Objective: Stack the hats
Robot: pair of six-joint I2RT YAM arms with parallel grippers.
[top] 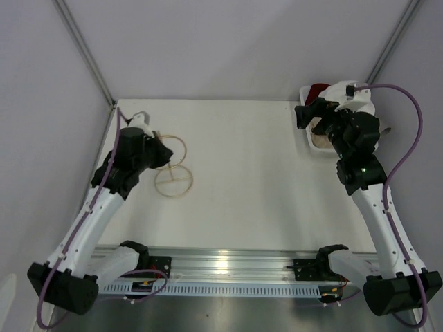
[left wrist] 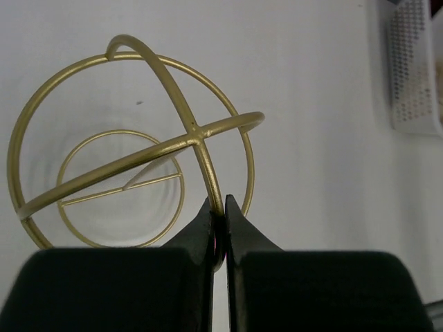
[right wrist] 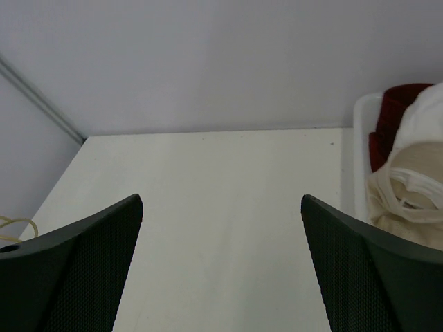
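Note:
The hats lie bunched in a white basket (right wrist: 356, 162) at the back right: a dark red hat (right wrist: 391, 111), a white hat (right wrist: 429, 114) and a beige hat (right wrist: 408, 200). In the top view the dark red hat (top: 318, 90) and the beige hat (top: 322, 140) show past the right arm. My right gripper (right wrist: 221, 200) hovers just left of the basket, wide open and holding nothing. My left gripper (left wrist: 219, 206) is shut on one wire of the gold stand (left wrist: 138, 155), far from the hats.
The gold wire stand (top: 172, 166) is held over the left of the white table, with its ring base lifted off the surface. The basket (left wrist: 414, 69) shows as a slatted white wall in the left wrist view. Grey walls close in the back and sides.

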